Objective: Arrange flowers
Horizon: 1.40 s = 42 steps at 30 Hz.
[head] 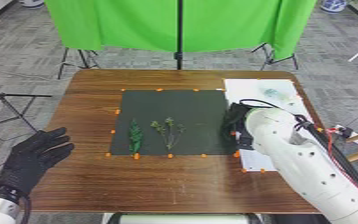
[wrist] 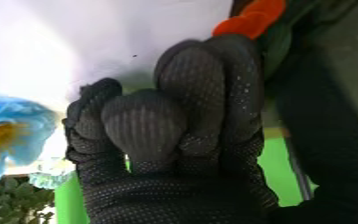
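My right hand (head: 236,124) is at the right edge of the black rectangular mat (head: 167,102); I cannot tell whether it grips anything. Left of it lie a leafy dark-green sprig (head: 135,138) and a thin, branching green one (head: 169,134). Near it, apart, is a light-blue, yellow-centred flower (wrist: 20,132). Farther left, my left hand (head: 31,159) is loosely open.

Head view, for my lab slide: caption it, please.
Left robot hand and right robot hand flank green sprigs on a dark mat.
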{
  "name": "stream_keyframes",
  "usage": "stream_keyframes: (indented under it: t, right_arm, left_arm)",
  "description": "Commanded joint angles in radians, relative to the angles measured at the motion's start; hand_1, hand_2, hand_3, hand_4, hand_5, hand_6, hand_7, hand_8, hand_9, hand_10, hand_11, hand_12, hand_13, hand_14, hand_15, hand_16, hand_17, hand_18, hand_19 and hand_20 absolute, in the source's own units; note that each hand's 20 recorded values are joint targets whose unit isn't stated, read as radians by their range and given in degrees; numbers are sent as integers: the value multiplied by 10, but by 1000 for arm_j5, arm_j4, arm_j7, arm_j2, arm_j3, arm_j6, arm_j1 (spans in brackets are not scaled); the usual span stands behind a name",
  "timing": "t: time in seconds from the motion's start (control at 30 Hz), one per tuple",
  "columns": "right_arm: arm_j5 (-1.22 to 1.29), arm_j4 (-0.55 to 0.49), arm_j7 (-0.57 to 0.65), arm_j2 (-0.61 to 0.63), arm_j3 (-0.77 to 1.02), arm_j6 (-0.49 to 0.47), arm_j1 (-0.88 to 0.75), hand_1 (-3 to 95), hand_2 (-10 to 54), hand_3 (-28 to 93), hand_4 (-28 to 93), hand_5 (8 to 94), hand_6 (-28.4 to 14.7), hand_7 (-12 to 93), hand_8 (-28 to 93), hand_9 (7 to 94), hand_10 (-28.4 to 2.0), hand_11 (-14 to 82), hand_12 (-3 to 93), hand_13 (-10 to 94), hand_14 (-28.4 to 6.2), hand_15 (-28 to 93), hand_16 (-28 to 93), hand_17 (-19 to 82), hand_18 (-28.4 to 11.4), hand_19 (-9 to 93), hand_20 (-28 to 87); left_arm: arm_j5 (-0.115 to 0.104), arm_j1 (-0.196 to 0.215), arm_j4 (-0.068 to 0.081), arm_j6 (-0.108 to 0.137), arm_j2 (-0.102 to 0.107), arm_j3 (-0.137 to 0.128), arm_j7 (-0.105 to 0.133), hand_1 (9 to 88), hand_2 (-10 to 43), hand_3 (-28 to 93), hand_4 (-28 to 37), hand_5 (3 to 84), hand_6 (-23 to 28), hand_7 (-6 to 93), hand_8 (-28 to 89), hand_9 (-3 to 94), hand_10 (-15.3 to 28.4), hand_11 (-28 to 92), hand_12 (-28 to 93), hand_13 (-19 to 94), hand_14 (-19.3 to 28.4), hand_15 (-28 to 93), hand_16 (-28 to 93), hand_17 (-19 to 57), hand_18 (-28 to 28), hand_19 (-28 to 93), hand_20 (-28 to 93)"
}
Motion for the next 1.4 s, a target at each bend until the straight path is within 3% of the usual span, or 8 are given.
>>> stream_keyframes:
  t: [0.03,0.13,0.33,0.47,0.87,1.17,1.4]
  right_arm:
    - [-19,54,-105,34,-80,211,-222,346,29,918,-190,910,-69,607,-264,896,-97,475,253,823,-61,718,269,357,-200,901,359]
    - [-47,48,-144,49,-91,330,-239,339,31,930,-147,904,-81,621,-187,894,-102,500,261,810,-75,753,278,353,-206,907,377]
    - [-105,40,-190,74,-111,518,-256,321,30,932,-41,926,-103,678,-262,888,-115,558,270,799,-100,819,287,344,-212,925,415]
    - [-151,29,-214,87,-109,601,-259,320,25,932,-25,914,-108,698,-223,893,-117,562,275,804,-104,826,292,345,-213,930,419]
    - [-151,-99,-215,98,-2,656,-287,318,24,932,8,910,-116,712,-173,900,-120,566,278,812,-106,829,296,354,-216,932,429]
    - [-181,-198,-351,82,-36,712,-255,317,28,932,10,916,-113,713,-199,900,-117,566,282,813,-103,828,299,357,-216,932,433]
    - [-249,-174,-452,81,-136,692,-165,316,30,932,9,916,-111,719,-217,901,-115,566,282,814,-101,827,300,358,-213,932,431]
  left_arm:
    - [10,14,5,-3,-14,1,-5,267,57,728,-283,413,65,247,-117,346,156,337,144,275,184,507,-73,-63,239,625,-32]
    - [10,13,5,1,-16,4,-2,268,57,728,-283,412,64,249,-118,345,156,337,144,275,183,508,-73,-63,239,625,-32]
    - [10,16,4,-2,-20,4,-2,269,58,727,-283,413,64,251,-120,344,155,338,145,275,184,509,-73,-63,238,625,-32]
    - [10,18,3,1,-21,3,2,270,59,727,-283,414,64,251,-120,344,155,339,144,275,184,510,-74,-63,239,625,-32]
    - [10,19,2,4,-21,0,3,271,60,725,-283,414,65,250,-119,346,155,343,144,275,183,510,-75,-63,239,627,-34]
    - [9,17,3,1,-20,3,4,270,60,727,-283,415,66,247,-118,346,155,342,143,276,183,510,-75,-63,239,627,-34]
    - [10,17,3,-1,-21,3,3,269,59,728,-283,416,67,248,-118,346,155,342,143,275,184,509,-75,-63,238,627,-35]
